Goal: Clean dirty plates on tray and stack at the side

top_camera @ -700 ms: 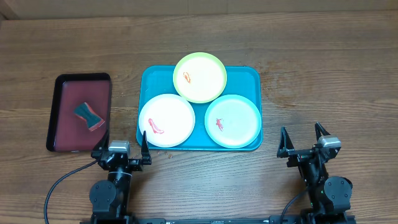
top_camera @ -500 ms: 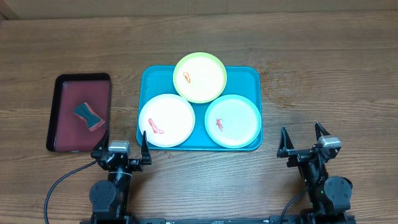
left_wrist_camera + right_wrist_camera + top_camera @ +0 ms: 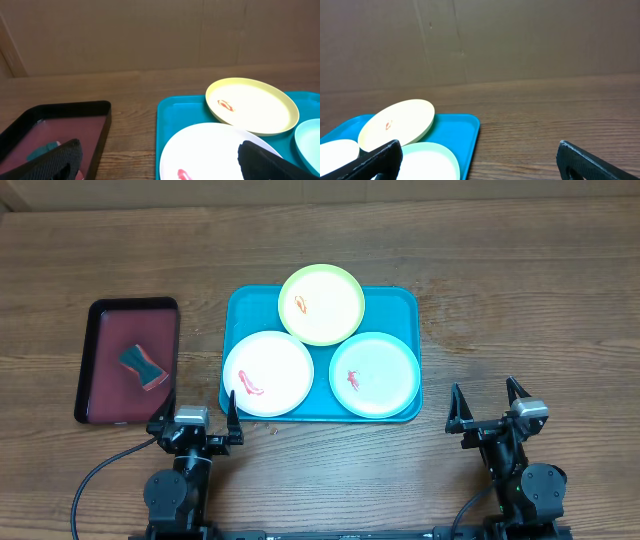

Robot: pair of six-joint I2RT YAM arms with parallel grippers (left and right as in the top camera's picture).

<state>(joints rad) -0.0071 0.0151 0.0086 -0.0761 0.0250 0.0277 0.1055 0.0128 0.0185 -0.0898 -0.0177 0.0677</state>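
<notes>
Nothing has moved since the earlier overhead views: both arms and every object sit exactly where they were.

Taking 12 o'clock as the far side of the tabletop (image 3: 520,290) in the overhead view, the cyan-blue tray (image 3: 395,302) lies at the centre, carrying all 3 plates. The yellow-green plate (image 3: 321,304) is at the tray's 12 o'clock, with its far edge reaching over the raised rim and an orange smear left of its middle. The white plate (image 3: 268,373) is at the tray's 8 o'clock and has a red smear on its left half. The mint-green plate (image 3: 374,373) is at 4 o'clock with a small red smear near its middle. The 3 plates crowd close, their rims touching or nearly so.

At 9 o'clock from the cyan tray, apart from it, lies a dark maroon tray (image 3: 105,320) with a black rim. A teal and red sponge (image 3: 142,366) lies in its near half.

The left hand (image 3: 195,408) hangs at 7 o'clock from the cyan tray, just beside its near left corner, fingers spread wide and grasping nothing. The right hand (image 3: 484,402) hangs at 4 o'clock, off the tray's near right corner over bare wood, likewise released and empty. The left wrist view looks past its dark fingertips at the white and yellow-green plates. The right wrist view shows the tray's right side.
</notes>
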